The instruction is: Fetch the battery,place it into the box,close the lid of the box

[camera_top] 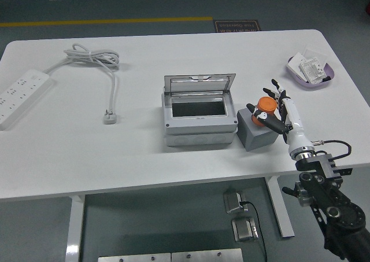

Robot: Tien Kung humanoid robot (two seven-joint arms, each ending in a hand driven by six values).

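The orange cylindrical battery [266, 105] stands on top of a small grey block [252, 135], just right of the grey box [198, 129]. The box's clear hinged lid [199, 82] is tilted up at the back, and its dark inside shows nothing in it. My right hand [270, 108] comes in from the lower right. Its black fingers [273, 92] and thumb are spread around the battery, so the hand is not shut on the battery. The battery seems to rest on the block. My left arm is out of view.
A white power strip [22, 92] lies at the far left, with its coiled cable and plug [110, 117] left of the box. A purple dish [326, 80] holding white parts sits at the back right corner. The table's near edge [173, 184] runs just below the box.
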